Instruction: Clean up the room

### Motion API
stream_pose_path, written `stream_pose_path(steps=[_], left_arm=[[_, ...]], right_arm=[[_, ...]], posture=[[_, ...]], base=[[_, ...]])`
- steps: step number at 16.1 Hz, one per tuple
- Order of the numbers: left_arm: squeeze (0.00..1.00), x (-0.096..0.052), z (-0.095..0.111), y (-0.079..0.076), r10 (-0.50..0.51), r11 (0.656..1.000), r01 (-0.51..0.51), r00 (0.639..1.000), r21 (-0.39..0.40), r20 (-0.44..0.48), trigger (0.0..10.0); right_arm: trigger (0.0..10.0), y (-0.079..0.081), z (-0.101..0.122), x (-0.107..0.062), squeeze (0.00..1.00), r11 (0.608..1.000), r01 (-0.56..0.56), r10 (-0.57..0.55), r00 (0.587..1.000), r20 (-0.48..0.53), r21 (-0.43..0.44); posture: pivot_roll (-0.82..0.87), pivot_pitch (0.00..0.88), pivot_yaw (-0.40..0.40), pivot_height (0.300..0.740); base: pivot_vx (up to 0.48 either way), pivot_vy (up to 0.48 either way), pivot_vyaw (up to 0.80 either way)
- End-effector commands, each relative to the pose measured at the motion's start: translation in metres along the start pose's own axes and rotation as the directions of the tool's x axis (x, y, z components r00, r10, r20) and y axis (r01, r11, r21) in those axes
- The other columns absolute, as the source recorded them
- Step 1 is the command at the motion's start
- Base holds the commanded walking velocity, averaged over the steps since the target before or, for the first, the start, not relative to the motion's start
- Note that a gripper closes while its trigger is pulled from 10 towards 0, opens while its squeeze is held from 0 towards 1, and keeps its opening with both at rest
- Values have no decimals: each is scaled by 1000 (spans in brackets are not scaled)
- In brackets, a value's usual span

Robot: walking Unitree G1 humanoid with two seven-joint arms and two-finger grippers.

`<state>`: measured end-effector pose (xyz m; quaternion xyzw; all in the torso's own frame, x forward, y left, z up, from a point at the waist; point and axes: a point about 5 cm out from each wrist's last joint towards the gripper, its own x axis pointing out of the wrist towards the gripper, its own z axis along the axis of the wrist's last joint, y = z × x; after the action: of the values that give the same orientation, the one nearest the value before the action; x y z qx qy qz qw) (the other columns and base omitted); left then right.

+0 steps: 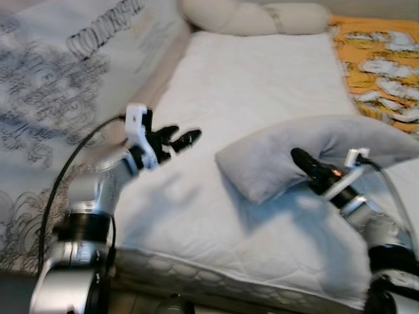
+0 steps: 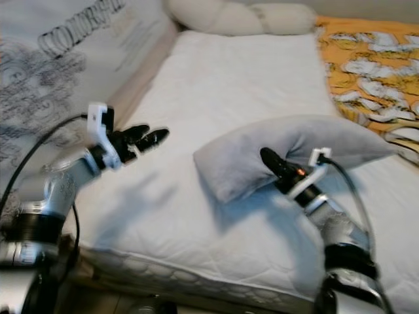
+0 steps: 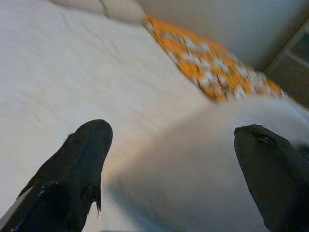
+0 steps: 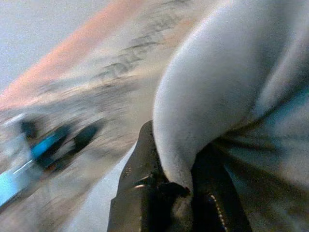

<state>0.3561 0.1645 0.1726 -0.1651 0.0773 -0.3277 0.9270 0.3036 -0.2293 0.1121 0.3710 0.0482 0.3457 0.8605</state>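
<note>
Your right hand is clamped on the grey pillow's edge over the bed, while your left hand hovers open.

Head eyes look down on the bed; wrist cameras sit close, sharing its grey pillow.

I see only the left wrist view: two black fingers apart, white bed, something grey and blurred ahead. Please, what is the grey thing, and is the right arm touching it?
Observer: It is a grey pillow held up above the white mattress, and the right gripper has its jaws shut on an edge of it.
Operator: Is my left gripper touching the pillow?
Observer: No. The left gripper hangs open above the mattress, apart from the pillow, on the side toward the patterned grey bedding.
Operator: What lies at the head of the bed?
Observer: A long cream bolster, beside an orange patterned blanket.
</note>
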Motion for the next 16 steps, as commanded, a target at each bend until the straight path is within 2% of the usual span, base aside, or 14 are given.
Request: stream_pose_path(steps=[1, 2, 4, 16], left_arm=[[1000, 2, 22, 4, -2, 1000, 2, 997, -6, 80, 10000], [1000, 3, 27, 8, 8, 999, -4, 995, -34, 99, 10000], [1000, 4, 29, 11, 18, 998, -12, 994, -58, 108, 10000], [1000, 4, 29, 11, 18, 998, -12, 994, -58, 108, 10000]], right_arm=[[0, 30, 24, 10, 0, 971, -230, 231, 973, 3, -70], [0, 39, 30, 9, 0, 956, -284, 285, 959, -2, -78], [0, 44, 34, 8, 0, 944, -318, 319, 948, -3, -82], [0, 44, 34, 8, 0, 944, -318, 319, 948, -3, -82]], posture=[[17, 0, 79, 740], [17, 0, 79, 740], [16, 0, 81, 740], [16, 0, 81, 740]], base=[[0, 0, 0], [0, 0, 0], [0, 0, 0], [0, 0, 0]])
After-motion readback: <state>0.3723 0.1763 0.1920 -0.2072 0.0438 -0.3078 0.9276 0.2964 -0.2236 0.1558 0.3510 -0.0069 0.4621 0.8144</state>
